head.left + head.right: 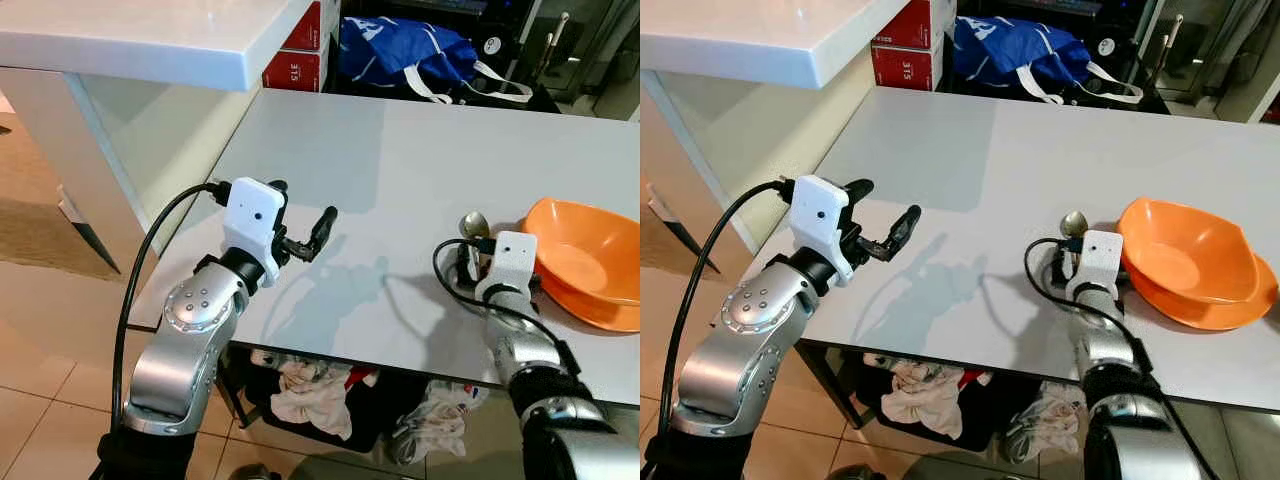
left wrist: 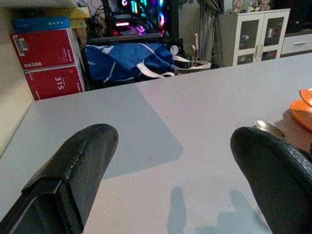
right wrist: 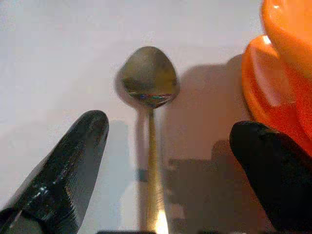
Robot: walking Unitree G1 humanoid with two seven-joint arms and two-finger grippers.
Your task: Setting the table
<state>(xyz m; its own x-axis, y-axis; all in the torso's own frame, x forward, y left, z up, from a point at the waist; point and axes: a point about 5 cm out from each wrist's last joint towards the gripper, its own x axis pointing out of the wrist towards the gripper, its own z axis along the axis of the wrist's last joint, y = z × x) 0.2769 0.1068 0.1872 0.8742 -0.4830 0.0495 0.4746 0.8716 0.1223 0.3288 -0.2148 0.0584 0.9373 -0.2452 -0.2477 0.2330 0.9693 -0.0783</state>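
So far you have a spoon (image 3: pixel 148 92) lying flat on the table (image 1: pixel 400 160), its handle running between the spread fingers of your right claw (image 3: pixel 168 151), with the orange bowl (image 1: pixel 585 260) just beside; the setting looks barely begun. Your left claw (image 2: pixel 170 170) hovers spread and empty over bare table, well apart from both. The spoon's handle end is cut off, and farther out you get only the bowl's near side.

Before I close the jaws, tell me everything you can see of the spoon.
The spoon is shiny metal, golden-grey, with an oval bowl facing up and a slim straight handle. It lies flat on the grey table, just left of the orange bowl, not touching it. Its bowl points away from the robot; its handle runs back between the open jaws of the right gripper, which touch nothing. The handle's end is hidden under the wrist.
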